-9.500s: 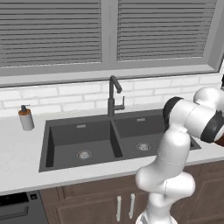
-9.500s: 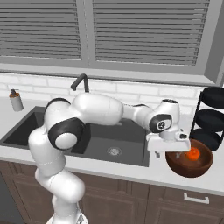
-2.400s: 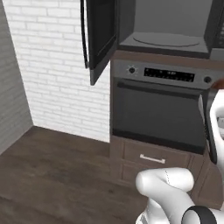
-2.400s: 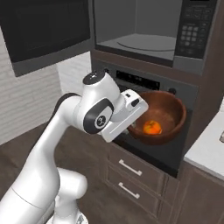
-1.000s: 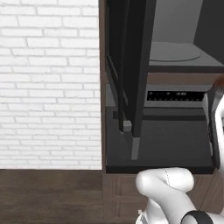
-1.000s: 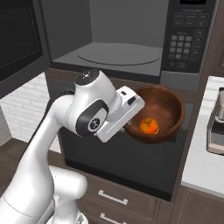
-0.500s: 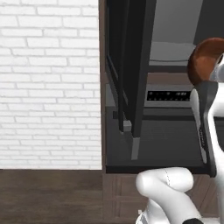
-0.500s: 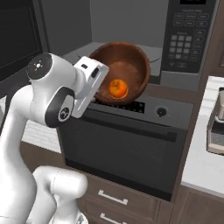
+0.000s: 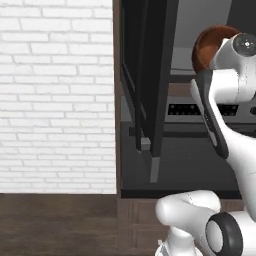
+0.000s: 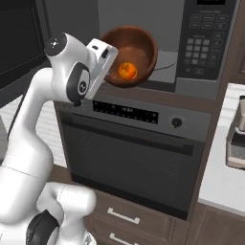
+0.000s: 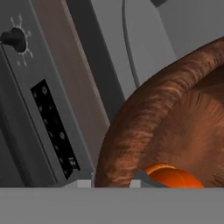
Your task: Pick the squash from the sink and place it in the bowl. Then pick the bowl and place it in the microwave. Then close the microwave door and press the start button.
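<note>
Landmark: the microwave (image 10: pixel 162 52), open, set above the oven (image 10: pixel 139 158). The bowl (image 10: pixel 131 55) hangs tipped steeply at the mouth of the microwave cavity, its opening turned out toward the room and its base toward the pale grey interior; in the right base view its rim overlaps the lower front edge of the cavity, just left of the microwave's keypad panel (image 10: pixel 203 40). The squash (image 10: pixel 127 71) sits inside the bowl, low against the inner wall, left of the bowl's centre. The tool (image 10: pixel 106 53) meets the bowl at its left rim, on the side away from the keypad; the fingertips are hidden behind the hand and the rim, so I cannot tell how the jaws stand, though the bowl is off every surface and carried at that rim. In the left base view the bowl (image 9: pixel 212 47) shows as a brown dome behind the arm's wrist, level with the microwave opening, and the microwave door (image 9: pixel 150 85) stands swung wide open to the left of the cavity, seen nearly edge-on. The hand view has the bowl's grained wall (image 11: pixel 175 122) close up, the squash (image 11: pixel 175 177) at the bottom, and the oven's knob (image 11: pixel 15 39) and display strip (image 11: pixel 54 131) off to the left. A tabletop (image 10: pixel 229 182) with a small appliance (image 10: pixel 237 139) lies right of the oven, below the microwave.
</note>
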